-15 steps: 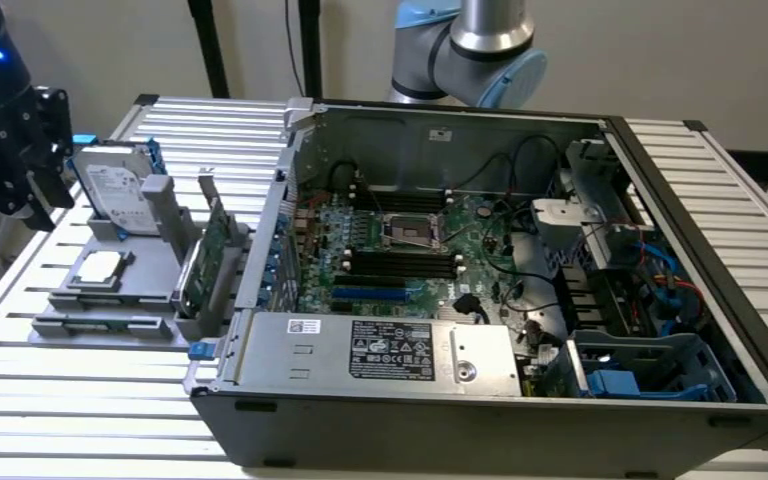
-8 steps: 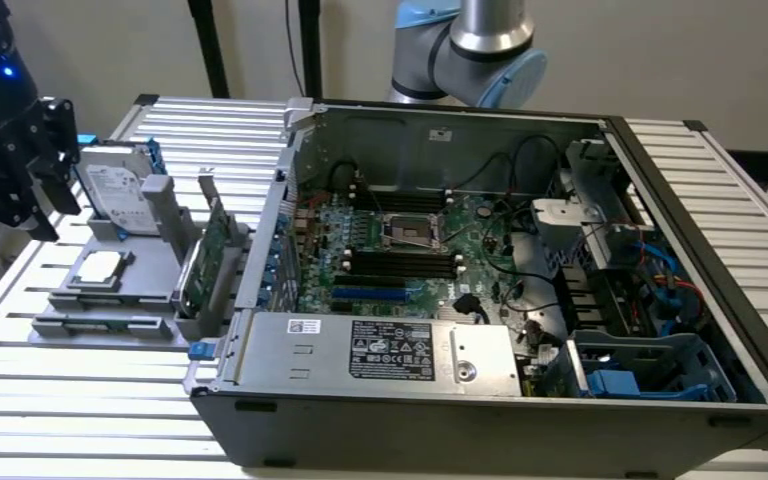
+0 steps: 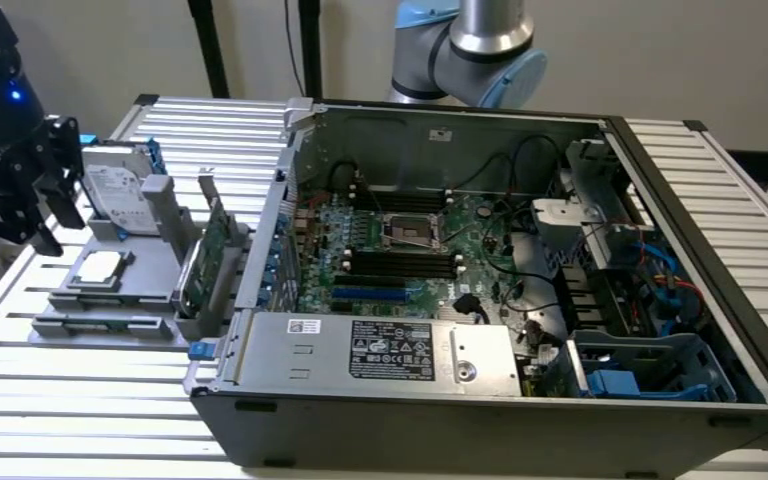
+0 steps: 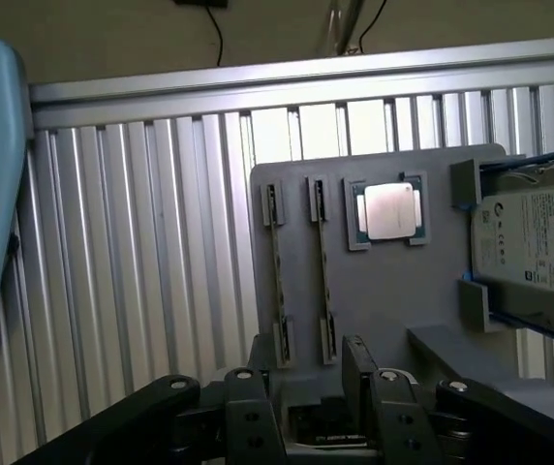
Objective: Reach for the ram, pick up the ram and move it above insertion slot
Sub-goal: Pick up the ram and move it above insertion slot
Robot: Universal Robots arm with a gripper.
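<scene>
One slatted metal table; on it one open computer case, lid off, board bare. One arm behind the case.

One grey holder on the table, off the case toward the exterior view's left. Carries one silver hard drive with blue rails, one upright green expansion card, one square CPU and two sticks of ram. Sticks seen edge-on in the wrist view, side by side and apart, each seated in small end clips, untouched.

One gripper, black, over the holder's edge nearest the wrist camera. Two fingers spread apart, nothing between them, just short of the near ends of the two sticks. Touches neither stick.

Inside the case: one silver CPU socket; just beside it a bank of parallel black sockets, about four, exact count unsure, insertion slot among them. One shorter blue slot next to that bank.
</scene>
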